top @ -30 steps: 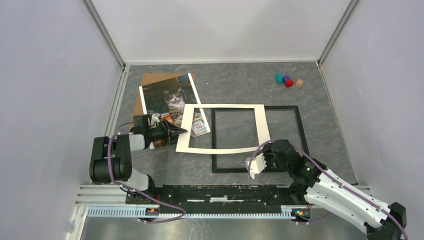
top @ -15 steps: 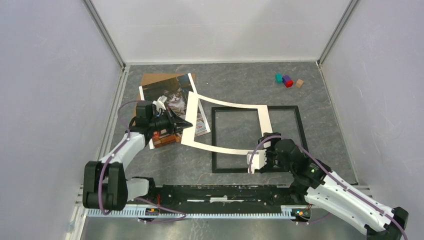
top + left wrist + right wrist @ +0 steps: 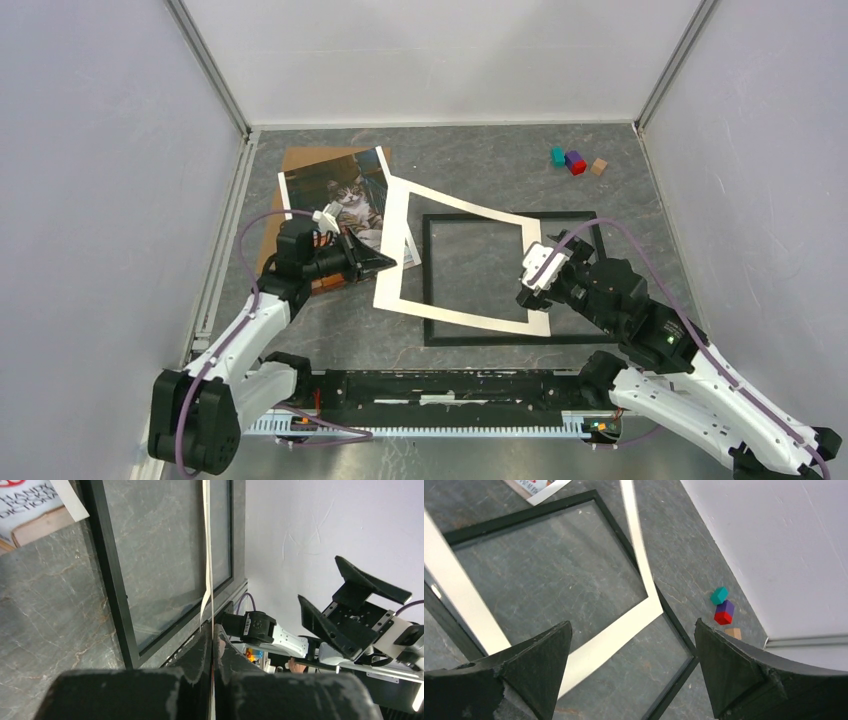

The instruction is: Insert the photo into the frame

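White mat [image 3: 460, 318] swung rightward; left gripper [image 3: 388, 263] clamps it, edge-on in wrist view; right gripper [image 3: 629, 630] spread.

White arms [image 3: 690, 390] w/ blk joints, purple cables [image 3: 612, 222], blk pincer fingers [image 3: 734, 670].

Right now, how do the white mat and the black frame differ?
The mat is white with broad bands; the frame is black with narrow edges. The frame lies flat and straight; the mat sits askew over it. The left end effector is shut on the mat's left edge, while nothing grips the frame. Both are open rectangles.
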Robot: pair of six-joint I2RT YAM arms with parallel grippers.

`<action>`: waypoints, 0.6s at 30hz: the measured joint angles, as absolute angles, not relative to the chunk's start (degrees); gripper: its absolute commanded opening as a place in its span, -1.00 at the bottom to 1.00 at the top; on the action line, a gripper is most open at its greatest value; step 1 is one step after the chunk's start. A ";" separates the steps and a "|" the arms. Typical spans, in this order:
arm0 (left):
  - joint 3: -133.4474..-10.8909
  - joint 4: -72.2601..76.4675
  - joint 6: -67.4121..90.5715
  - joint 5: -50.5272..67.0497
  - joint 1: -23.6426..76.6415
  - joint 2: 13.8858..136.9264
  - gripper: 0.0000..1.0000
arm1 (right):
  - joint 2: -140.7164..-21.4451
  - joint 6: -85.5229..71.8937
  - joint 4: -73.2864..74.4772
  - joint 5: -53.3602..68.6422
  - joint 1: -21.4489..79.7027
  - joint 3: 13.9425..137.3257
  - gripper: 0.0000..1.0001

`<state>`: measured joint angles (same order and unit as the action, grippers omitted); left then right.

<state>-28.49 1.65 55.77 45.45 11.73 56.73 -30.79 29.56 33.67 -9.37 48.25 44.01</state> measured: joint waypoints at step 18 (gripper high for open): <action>-20.91 10.94 65.17 28.25 27.38 56.88 -0.95 | -32.14 17.54 25.26 -17.67 48.25 42.37 0.96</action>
<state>-20.91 10.94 65.17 28.25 27.38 56.88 -32.14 17.54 25.26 -17.67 48.25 42.37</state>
